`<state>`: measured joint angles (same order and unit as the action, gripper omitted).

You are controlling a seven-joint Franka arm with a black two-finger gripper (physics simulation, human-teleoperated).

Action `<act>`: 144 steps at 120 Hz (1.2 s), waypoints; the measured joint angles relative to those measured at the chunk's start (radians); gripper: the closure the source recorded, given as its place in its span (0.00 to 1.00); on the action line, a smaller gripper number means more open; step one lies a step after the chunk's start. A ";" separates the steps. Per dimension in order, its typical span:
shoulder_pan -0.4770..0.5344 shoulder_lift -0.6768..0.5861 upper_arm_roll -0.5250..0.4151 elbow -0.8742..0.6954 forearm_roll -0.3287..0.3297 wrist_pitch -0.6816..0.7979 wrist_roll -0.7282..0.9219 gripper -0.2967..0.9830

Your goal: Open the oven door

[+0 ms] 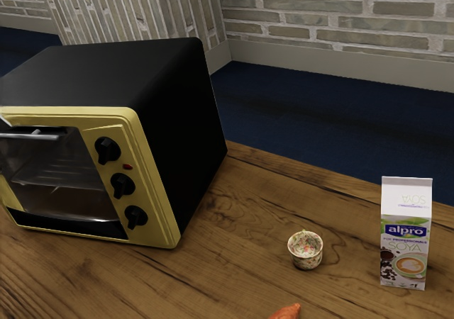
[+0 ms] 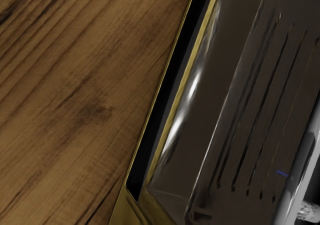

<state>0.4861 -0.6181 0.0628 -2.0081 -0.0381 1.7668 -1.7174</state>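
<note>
Handle is lying nearest the wrist camera, running along the shut door's upper edge | oven is occupying the tabletop's exterior-view-left end | pull likely crossing handle's axis | end effector's opening: cannot tell

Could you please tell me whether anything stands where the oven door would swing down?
Nothing visible stands in front of the oven door. The patterned cup, soya carton and orange thing are all to the exterior view's right of the oven.

Glossy handle, matt oven casing, wooden table
</note>
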 joint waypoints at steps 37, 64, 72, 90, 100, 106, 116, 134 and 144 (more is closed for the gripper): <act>0.086 0.045 -0.064 -0.002 -0.016 0.046 0.173 0.23; 0.097 0.046 -0.069 -0.020 -0.025 0.103 0.263 0.23; 0.124 0.048 -0.069 -0.022 -0.025 0.112 0.286 0.23; 0.159 0.061 -0.069 -0.020 -0.027 0.123 0.332 0.23; 0.163 0.067 -0.070 -0.018 -0.032 0.127 0.354 0.23; 0.163 0.075 -0.070 -0.018 -0.038 0.131 0.366 0.23; 0.164 0.088 -0.070 -0.018 -0.049 0.140 0.383 0.23; 0.166 0.091 -0.070 -0.020 -0.058 0.152 0.408 0.23; 0.180 0.091 -0.070 -0.020 -0.060 0.155 0.420 0.23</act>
<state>0.6656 -0.5275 -0.0077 -2.0283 -0.0978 1.9221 -1.2970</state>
